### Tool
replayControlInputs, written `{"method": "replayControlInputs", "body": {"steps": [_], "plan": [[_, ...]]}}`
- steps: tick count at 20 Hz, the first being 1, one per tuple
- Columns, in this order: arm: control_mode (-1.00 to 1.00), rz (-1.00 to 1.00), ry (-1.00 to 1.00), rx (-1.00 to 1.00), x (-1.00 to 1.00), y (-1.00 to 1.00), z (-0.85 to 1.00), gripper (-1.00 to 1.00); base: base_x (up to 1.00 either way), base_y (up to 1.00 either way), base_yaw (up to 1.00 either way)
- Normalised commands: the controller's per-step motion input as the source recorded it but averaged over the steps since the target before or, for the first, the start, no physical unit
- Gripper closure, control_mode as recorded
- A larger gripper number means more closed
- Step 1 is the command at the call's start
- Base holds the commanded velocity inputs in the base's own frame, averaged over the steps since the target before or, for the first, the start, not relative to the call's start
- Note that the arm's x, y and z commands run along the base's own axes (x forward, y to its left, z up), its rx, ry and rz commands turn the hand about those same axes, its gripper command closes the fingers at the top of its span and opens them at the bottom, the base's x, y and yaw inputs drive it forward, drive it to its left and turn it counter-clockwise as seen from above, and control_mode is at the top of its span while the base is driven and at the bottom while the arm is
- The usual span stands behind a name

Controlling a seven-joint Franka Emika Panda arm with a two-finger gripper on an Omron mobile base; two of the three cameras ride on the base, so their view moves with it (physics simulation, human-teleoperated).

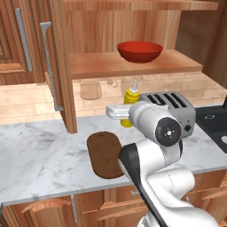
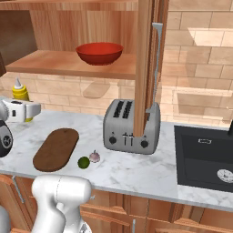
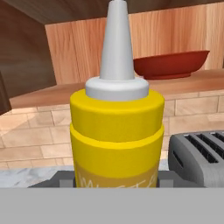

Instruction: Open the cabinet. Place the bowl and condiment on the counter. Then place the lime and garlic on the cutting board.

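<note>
Yellow and close against my hand camera stands the condiment (image 3: 116, 135), upright, its pale nozzle pointing up; my gripper (image 1: 125, 111) sits around its lower body, though whether the jaws clamp it or merely flank it I cannot tell; in the left base view the bottle is at the back of the counter (image 1: 40, 150), just beside the toaster (image 1: 177, 108); I judge this the setting-down step, so I should keep it vertical, make sure its base rests flat on the marble, then part the jaws and back straight off; behind, the bowl (image 1: 139, 51) waits on the shelf of the opened cabinet (image 1: 133, 64); the right base view adds the lime (image 2: 83, 162) touching the garlic (image 2: 94, 156), beside the cutting board (image 2: 55, 149).
</note>
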Motion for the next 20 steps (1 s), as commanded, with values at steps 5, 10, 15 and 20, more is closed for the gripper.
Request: {"method": "replayControlInputs", "body": {"steps": [5,10,15,20], "plan": [[-1.0,0.0,0.0,0.0,0.0,0.0,-0.06,1.0,0.0,0.0,0.0],[-1.0,0.0,0.0,0.0,0.0,0.0,-0.13,1.0,0.0,0.0,0.0],[-1.0,0.0,0.0,0.0,0.0,0.09,-0.2,1.0,0.0,0.0,0.0],[-1.0,0.0,0.0,0.0,0.0,0.17,-0.23,1.0,0.0,0.0,0.0]]}}
